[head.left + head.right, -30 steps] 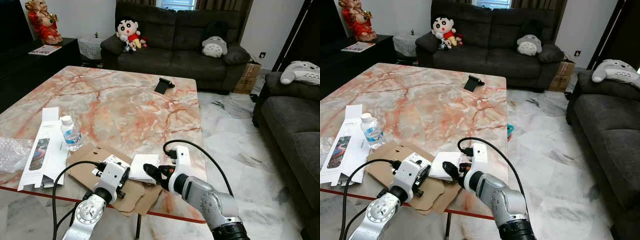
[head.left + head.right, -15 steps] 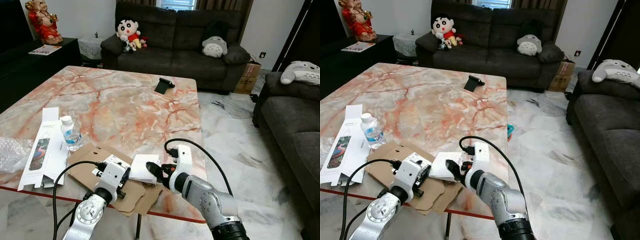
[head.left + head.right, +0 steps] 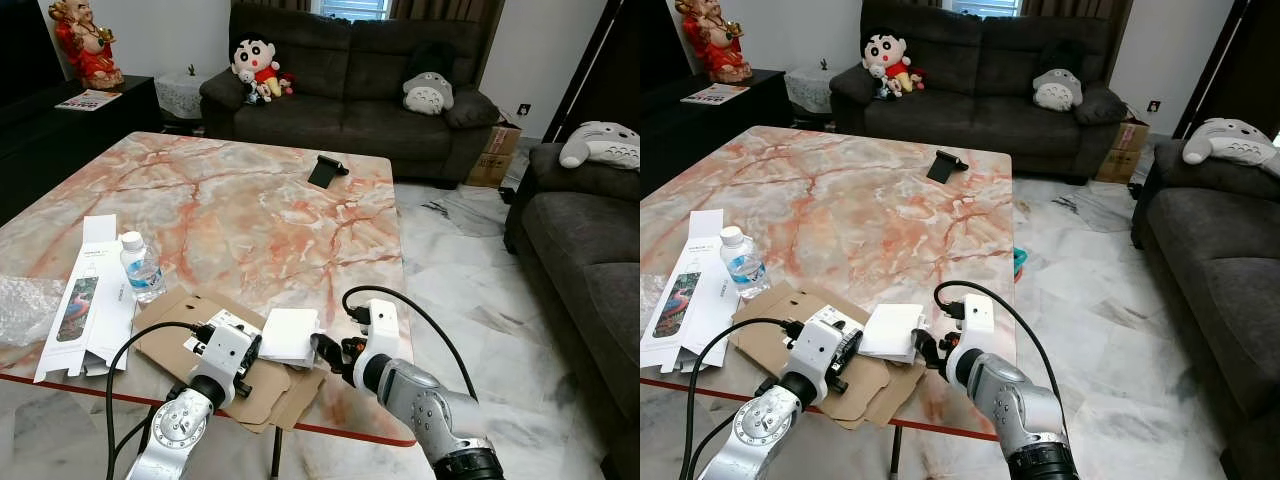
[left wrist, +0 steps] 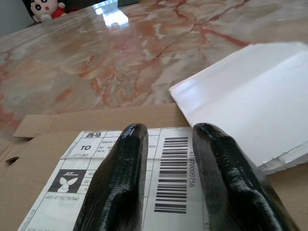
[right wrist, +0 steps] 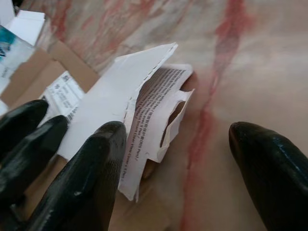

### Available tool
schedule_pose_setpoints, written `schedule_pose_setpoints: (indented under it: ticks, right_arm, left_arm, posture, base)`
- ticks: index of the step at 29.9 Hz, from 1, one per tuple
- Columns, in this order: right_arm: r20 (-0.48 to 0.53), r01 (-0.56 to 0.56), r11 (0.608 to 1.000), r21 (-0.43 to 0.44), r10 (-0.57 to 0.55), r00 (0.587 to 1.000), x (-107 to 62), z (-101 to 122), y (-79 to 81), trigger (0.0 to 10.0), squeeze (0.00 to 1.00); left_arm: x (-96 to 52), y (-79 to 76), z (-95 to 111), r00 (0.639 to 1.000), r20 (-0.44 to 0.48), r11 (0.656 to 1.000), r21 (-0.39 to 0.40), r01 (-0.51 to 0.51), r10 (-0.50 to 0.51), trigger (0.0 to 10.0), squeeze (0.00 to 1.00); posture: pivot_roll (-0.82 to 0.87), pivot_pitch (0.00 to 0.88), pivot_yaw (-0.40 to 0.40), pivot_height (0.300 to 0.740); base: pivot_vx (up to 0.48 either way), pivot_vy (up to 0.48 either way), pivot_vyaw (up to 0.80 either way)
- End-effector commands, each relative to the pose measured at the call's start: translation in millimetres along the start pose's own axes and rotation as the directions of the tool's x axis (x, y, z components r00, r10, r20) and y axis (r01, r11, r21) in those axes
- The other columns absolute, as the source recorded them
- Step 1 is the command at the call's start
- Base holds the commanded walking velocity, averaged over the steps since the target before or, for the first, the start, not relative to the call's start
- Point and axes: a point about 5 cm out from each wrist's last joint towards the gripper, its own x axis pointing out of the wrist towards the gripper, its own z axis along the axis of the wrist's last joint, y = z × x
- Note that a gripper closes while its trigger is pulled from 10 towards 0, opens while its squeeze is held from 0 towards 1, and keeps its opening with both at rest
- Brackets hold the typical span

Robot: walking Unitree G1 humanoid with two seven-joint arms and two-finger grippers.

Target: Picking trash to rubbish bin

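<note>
Backing off to its right since a second ago, the right tool (image 3: 330, 352) now gapes wide beside the white envelope (image 3: 290, 335) lying on flattened cardboard (image 3: 180, 340) at the marble counter's (image 3: 250, 210) near edge. Left tool (image 4: 166, 187), narrowly parted, hovers over the cardboard's label. Dark sofas (image 3: 350, 70) line the room.

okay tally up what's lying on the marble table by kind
Cardboard sheet: 1
White envelope: 1
Water bottle: 1
Phone box: 1
Bubble wrap: 1
Black stand: 1
Total: 6
</note>
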Motion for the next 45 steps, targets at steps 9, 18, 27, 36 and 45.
schedule_pose_setpoints:
  ticks: [9,18,27,36,45]
  right_arm:
    - [0.018,-0.117,0.991,0.064,0.116,0.993,1.1,4,21.7,10.0,0.00]
    - [0.027,-0.136,0.987,0.089,0.134,0.991,2.4,4,26.4,10.0,0.00]
    - [0.059,-0.139,0.977,0.160,0.131,0.990,4.1,10,23.4,10.0,0.00]
    - [0.018,-0.105,0.991,0.081,0.104,0.994,5.6,2,23.6,10.0,0.00]
    - [-0.007,0.018,0.999,-0.032,-0.018,1.000,4.6,-4,5.4,10.0,0.00]
  left_arm:
    - [1.0,-5.6,1,0.999,-0.006,0.999,0.019,0.035,-0.035,10.0,0.00]
    - [0.4,-6.4,1,0.999,-0.006,0.999,0.020,0.038,-0.038,10.0,0.00]
    - [0.6,-7.7,0,0.999,-0.010,0.998,0.028,0.049,-0.049,10.0,0.00]
    - [0.2,-7.2,0,0.999,-0.010,0.998,0.032,0.048,-0.047,10.0,0.00]
    - [0.3,-7.4,1,0.999,-0.008,0.998,0.032,0.053,-0.053,10.0,0.00]
  posture:
    - [0.17,0.000,-0.077,0.740]
    - [0.17,0.000,-0.077,0.740]
    - [0.17,0.000,-0.077,0.740]
    - [0.18,0.000,-0.075,0.740]
    - [0.18,0.000,-0.075,0.740]
  base:
    - [0.000,0.000,0.00]
    - [0.000,0.000,0.00]
    - [0.000,0.000,0.00]
    - [0.000,0.000,0.00]
    - [0.000,0.000,0.00]
